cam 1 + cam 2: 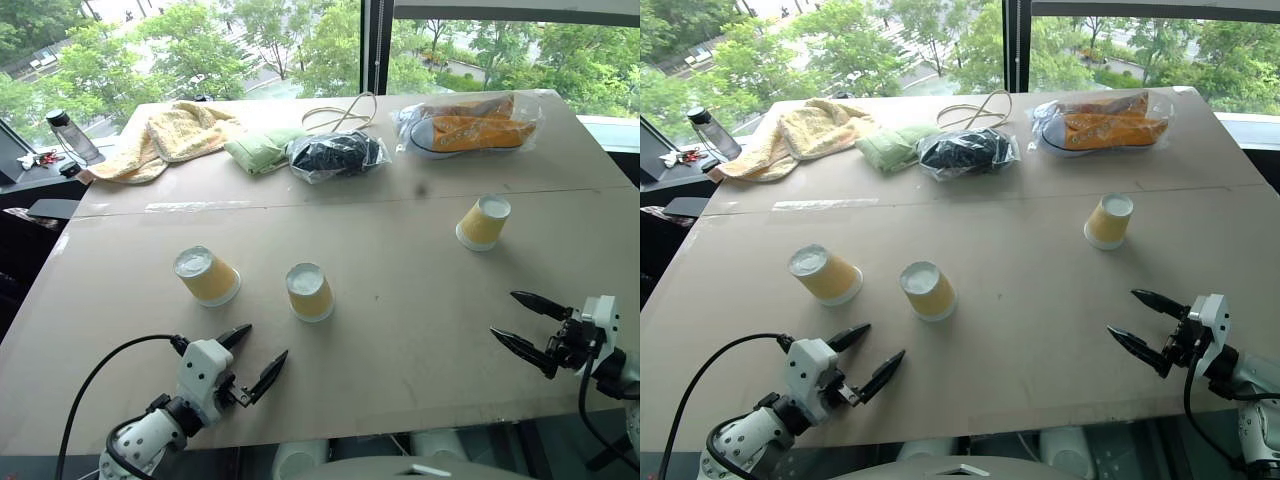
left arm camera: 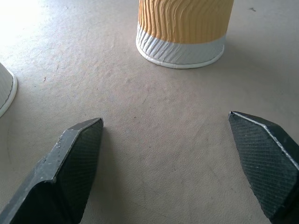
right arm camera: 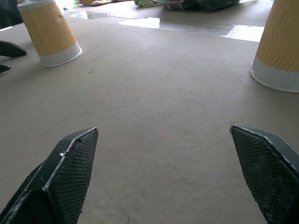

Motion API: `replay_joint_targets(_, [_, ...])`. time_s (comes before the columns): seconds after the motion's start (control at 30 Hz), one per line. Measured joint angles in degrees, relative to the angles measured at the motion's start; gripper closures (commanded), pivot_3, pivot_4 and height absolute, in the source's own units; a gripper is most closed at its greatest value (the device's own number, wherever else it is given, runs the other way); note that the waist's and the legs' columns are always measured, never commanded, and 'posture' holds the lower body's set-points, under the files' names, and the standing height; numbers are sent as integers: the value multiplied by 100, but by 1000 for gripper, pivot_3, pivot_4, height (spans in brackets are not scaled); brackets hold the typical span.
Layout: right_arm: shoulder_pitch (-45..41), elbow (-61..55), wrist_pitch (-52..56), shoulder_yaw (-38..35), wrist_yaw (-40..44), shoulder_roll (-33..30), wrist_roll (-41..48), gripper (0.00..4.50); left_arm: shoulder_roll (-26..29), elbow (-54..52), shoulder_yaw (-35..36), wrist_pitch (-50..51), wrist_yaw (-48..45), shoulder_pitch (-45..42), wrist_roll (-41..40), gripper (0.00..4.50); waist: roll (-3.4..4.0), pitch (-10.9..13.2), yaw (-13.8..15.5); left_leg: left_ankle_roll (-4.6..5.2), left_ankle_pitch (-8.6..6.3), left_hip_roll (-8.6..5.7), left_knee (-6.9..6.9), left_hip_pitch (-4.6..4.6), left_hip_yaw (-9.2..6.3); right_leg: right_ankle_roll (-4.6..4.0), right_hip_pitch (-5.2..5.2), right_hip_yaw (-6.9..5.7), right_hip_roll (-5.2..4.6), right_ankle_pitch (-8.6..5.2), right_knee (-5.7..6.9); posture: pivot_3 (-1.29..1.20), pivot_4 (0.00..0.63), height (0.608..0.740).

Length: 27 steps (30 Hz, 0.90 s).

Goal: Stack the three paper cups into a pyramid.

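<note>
Three paper cups stand upside down and apart on the tan table [image 1: 400,330]. The left cup [image 1: 207,276] and the middle cup [image 1: 310,292] are near each other; the right cup [image 1: 484,222] stands alone farther back. My left gripper [image 1: 266,342] is open and empty, just in front of the middle cup [image 2: 184,28], without touching it. My right gripper [image 1: 503,314] is open and empty near the front right edge, well short of the right cup [image 3: 280,51]. The middle cup [image 3: 46,30] shows across the table in the right wrist view.
Along the far side lie a yellow towel [image 1: 170,135], a green cloth [image 1: 262,148], a dark bagged item [image 1: 335,155], a cord [image 1: 340,112] and orange shoes in a clear bag [image 1: 470,125]. A bottle [image 1: 72,135] stands off the far left corner.
</note>
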Motion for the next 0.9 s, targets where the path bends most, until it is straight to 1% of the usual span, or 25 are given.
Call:
replay_joint_targets(0.4, [-208, 205, -1, 173, -60, -20, -175, 0, -115, 115, 12, -123, -26, -103, -16, 97, -5, 3, 7, 0, 0, -3, 0, -2, -2, 1, 0, -5, 0, 1, 1, 0, 150, 740])
replay_joint_targets(0.9, [-185, 206, 0, 247, 6, -28, -175, 0, -32, 157, 114, -216, -320, -13, -130, 97, -15, 9, 6, 0, 0, -3, 0, -3, -3, 1, 0, -7, -1, 1, 1, 0, 150, 740])
